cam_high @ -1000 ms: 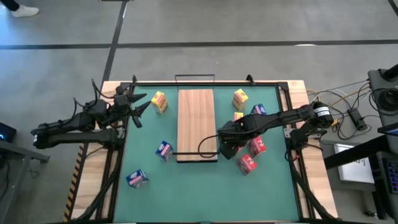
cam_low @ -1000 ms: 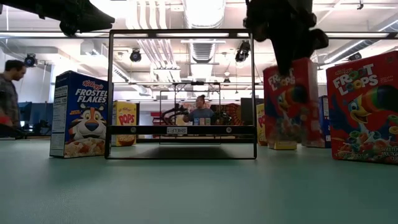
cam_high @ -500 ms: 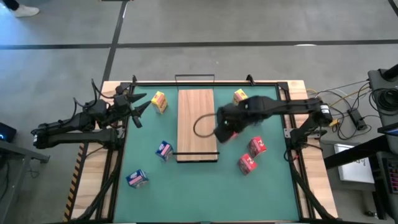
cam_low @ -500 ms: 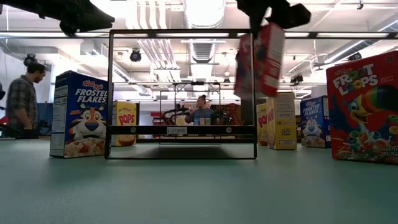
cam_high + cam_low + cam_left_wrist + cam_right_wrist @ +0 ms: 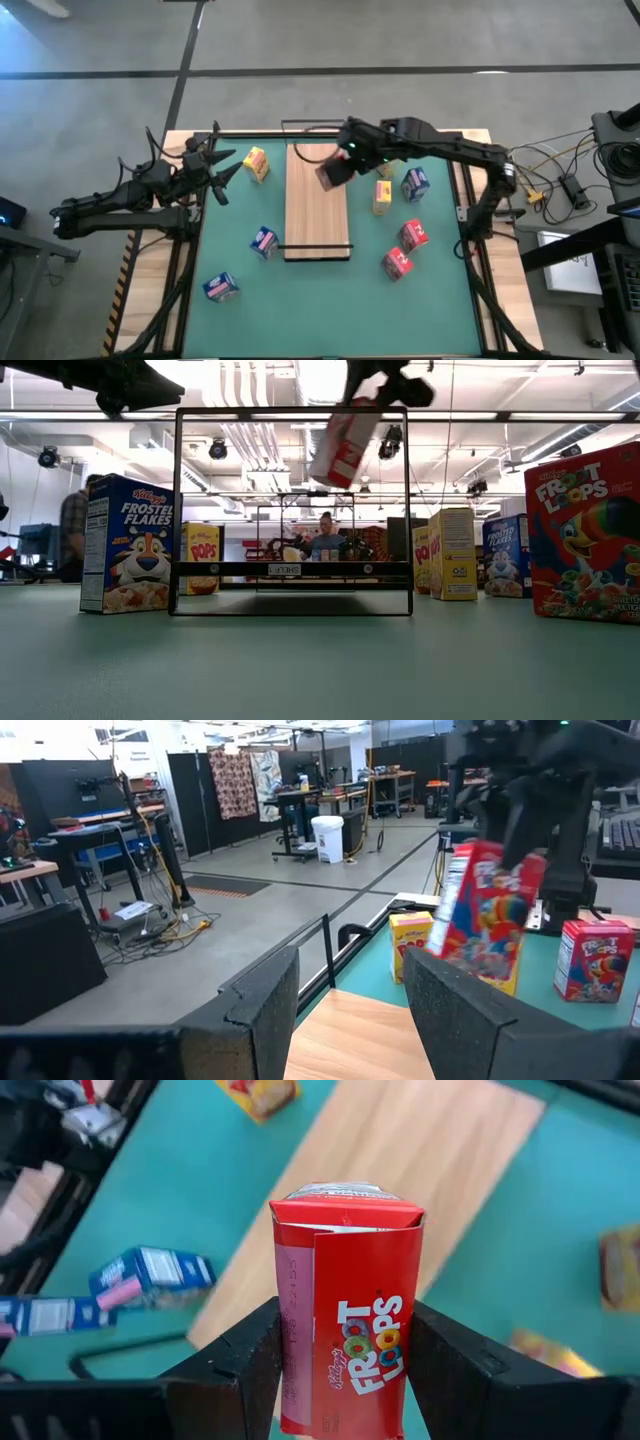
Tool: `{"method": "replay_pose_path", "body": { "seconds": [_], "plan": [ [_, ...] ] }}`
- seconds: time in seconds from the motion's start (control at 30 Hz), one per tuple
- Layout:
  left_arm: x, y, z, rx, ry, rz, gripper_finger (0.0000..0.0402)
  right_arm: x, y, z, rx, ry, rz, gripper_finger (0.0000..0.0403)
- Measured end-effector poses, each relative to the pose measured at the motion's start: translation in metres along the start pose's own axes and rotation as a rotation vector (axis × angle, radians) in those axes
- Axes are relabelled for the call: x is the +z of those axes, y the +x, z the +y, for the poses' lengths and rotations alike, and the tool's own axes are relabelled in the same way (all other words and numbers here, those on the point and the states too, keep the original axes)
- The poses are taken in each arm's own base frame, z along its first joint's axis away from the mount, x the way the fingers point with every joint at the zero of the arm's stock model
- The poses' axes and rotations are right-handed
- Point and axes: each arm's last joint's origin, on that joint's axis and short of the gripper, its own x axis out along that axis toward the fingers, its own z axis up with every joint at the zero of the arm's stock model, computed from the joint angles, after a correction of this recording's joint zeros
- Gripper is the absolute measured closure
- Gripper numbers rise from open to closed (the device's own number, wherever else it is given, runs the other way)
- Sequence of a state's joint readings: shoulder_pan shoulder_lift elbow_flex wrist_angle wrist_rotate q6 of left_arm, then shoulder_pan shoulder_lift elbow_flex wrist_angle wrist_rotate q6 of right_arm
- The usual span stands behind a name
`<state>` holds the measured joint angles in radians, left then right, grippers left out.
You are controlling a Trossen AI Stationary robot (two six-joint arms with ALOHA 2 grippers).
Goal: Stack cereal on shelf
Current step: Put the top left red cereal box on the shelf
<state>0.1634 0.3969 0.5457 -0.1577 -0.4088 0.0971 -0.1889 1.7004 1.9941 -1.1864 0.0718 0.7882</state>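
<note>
Spanning the middle of the green mat [image 5: 300, 300], the shelf [image 5: 316, 215] is a long light-wood board with a thin black wire frame at its ends, and the right gripper [image 5: 340, 168] hangs over its far end, above the wood. That gripper's two fingers [image 5: 245, 1365] press against the sides of a red cereal box [image 5: 345, 1335], which is lifted clear of the board and tilted in the low view. Just beside the gripper, off the board's right edge, sit two yellow boxes [image 5: 382, 195], with a blue box [image 5: 415, 183] next to them. Farther from it toward the near side, two more red boxes [image 5: 413, 236] rest on the mat. Across the board from the right gripper lies another yellow box [image 5: 256, 163]; two blue boxes [image 5: 264, 241] lie well away toward the near left corner. The left gripper [image 5: 228, 165] waits at the mat's far left edge, near that yellow box, its fingers [image 5: 262, 1010] spread apart with nothing between them.
</note>
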Motion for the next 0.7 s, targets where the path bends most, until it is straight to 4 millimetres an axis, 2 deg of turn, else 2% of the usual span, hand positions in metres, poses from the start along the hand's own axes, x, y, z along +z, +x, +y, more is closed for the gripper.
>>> {"method": "replay_pose_path", "body": {
  "seconds": [0.43,0.7],
  "plan": [
    [0.0,0.0,0.0,0.0,0.0,0.0,0.0237,0.064,0.059,0.005,-0.031,-0.071,-0.057,0.0227],
    [0.0,0.0,0.0,0.0,-0.001,-0.001,0.0237,0.077,0.111,-0.008,-0.039,-0.082,-0.003,0.0227]
  ]
}}
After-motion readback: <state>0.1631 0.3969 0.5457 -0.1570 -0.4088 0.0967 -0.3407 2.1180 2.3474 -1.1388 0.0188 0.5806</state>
